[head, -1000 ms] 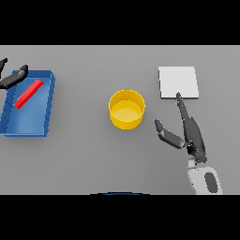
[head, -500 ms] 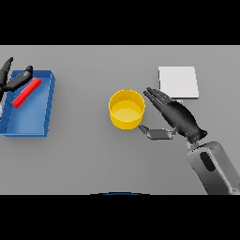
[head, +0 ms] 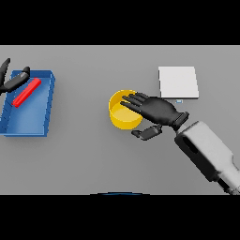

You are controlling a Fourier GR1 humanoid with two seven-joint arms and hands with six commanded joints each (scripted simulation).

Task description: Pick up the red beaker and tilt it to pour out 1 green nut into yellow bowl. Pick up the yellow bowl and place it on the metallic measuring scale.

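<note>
The grey table (head: 93,164) fills the view. At about nine o'clock on it sits a blue tray (head: 28,117), long side running up and down, and inside its upper end lies a red beaker (head: 26,92) on its side, slanted from lower left to upper right. No green nut can be made out in it or anywhere else. The left hand (head: 11,79) shows at the tray's ten o'clock corner, right at the edge of the view, with dark fingers reaching toward the beaker's upper end; whether they are curled on it or merely beside it cannot be told.

The right arm (head: 206,150) comes in from four o'clock, angled up toward the centre. At one o'clock lies the scale (head: 178,82), a flat pale square plate with a small tab at its lower edge, nothing on it.

Just right of centre stands the yellow bowl (head: 124,110), upright. The right hand (head: 157,110) is at the bowl's three o'clock side: its fingers are spread and lie over the rim, and the thumb hangs apart below, near the bowl's five o'clock wall. The hand is open, not clamped. That shape looks like a grasp being set up, fingers over and thumb under so the wall can be pinched between them.

The scale is near the bowl, up and to the right, so the carry should be brief once the grip closes. The pour seems done, since the beaker is laid away in the tray and the right hand is now at the bowl.
</note>
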